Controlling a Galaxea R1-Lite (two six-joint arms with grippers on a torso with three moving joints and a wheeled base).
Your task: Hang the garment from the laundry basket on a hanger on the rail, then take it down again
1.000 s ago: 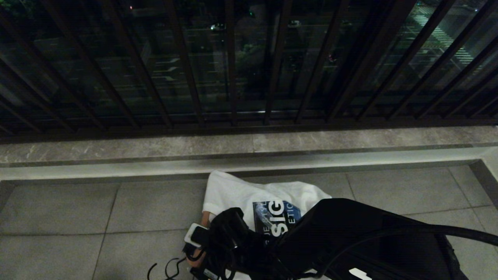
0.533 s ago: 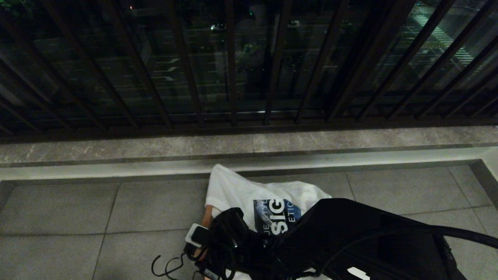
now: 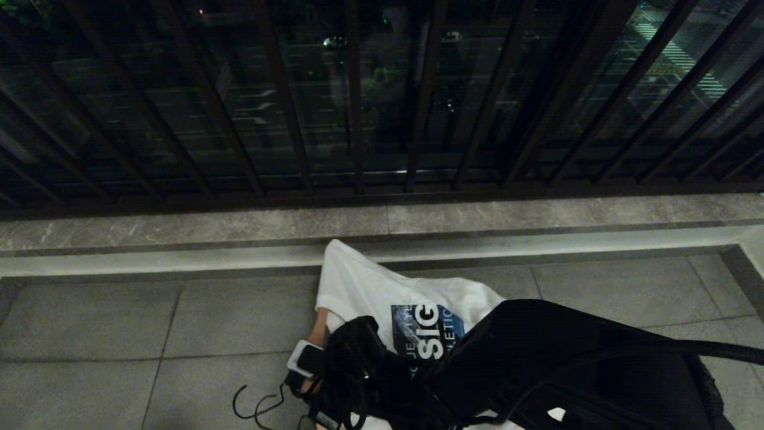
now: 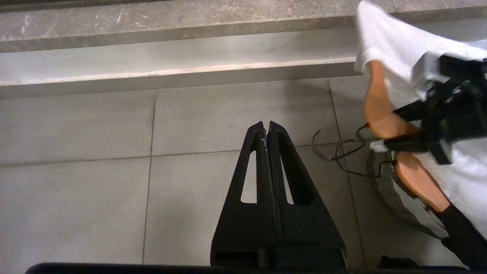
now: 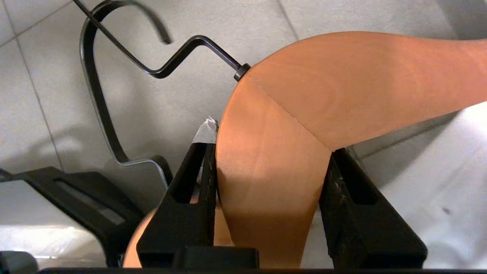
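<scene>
Nearest, the wooden hanger (image 5: 304,114) is clamped at its thick middle between the jaws of the right gripper (image 5: 268,167), low over the floor (image 3: 149,322); stiff and smooth, it is best held there. The left gripper (image 4: 266,133) is seen clenched on nothing, to the left. Farther off, the white garment (image 3: 370,292) is draped on the hanger, soft and light.

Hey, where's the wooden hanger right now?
The wooden hanger sits low in the head view, just left of centre over the floor tiles, clamped between the right gripper's fingers, with the white T-shirt draped over it.
</scene>
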